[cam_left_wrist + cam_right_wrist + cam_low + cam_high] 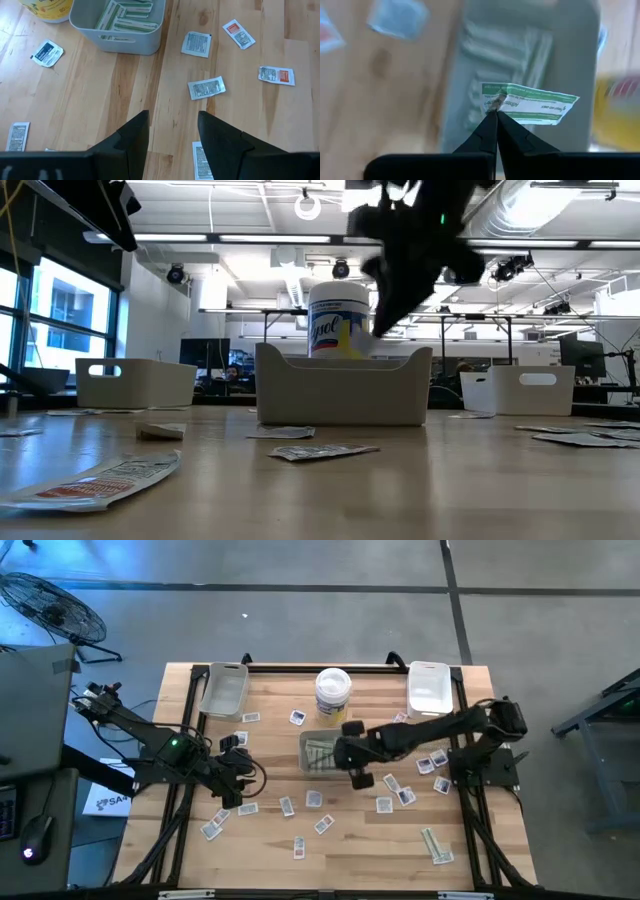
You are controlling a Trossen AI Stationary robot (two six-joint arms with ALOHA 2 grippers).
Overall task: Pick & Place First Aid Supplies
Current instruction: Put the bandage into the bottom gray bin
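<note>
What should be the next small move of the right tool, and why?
Probably open and drop the strip. The right tool is shut on a green-and-white strip packet and hangs over the grey tray, where similar strips already lie. The left tool waits open above the table.

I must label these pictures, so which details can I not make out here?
- Right wrist view: bin contents, blurred.
- High view: print on scattered packets, too small.
- Low view: bin contents, hidden by its wall.
- Low view: right gripper, its jaws lost in silhouette.
</note>
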